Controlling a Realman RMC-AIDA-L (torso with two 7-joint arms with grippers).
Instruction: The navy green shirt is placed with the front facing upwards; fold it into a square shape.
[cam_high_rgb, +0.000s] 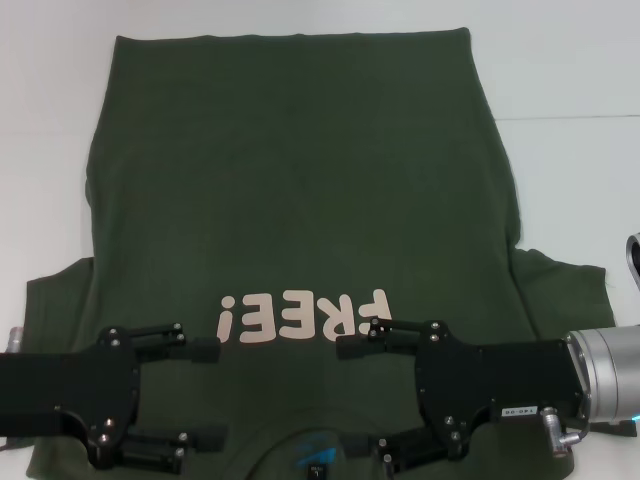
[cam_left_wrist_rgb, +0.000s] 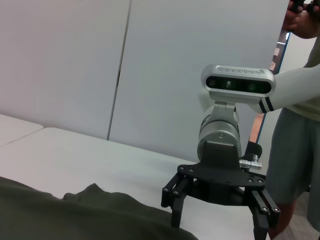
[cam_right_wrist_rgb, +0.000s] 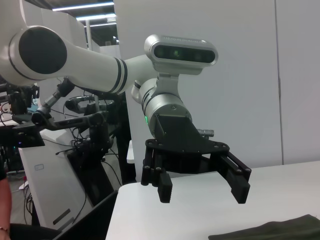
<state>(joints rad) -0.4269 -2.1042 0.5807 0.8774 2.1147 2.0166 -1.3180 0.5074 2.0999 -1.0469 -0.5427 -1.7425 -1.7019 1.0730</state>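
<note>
White tabletop (cam_high_rgb: 570, 70) carries the dark olive-green cotton shirt (cam_high_rgb: 300, 200), spread flat with its pale pink "FREE!" print (cam_high_rgb: 302, 316) upward. No fold shows yet; all folding remains. Left tool (cam_high_rgb: 208, 393) and right tool (cam_high_rgb: 358, 398) hover over the collar end, both wide open, holding nothing.

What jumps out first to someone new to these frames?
The navy green shirt spread flat over the white table, its pink "FREE!" print near the robot's edge. Over the collar end, the left gripper and right gripper face each other, both open, hovering well above the cloth; each wrist view shows the opposite arm's gripper.
</note>
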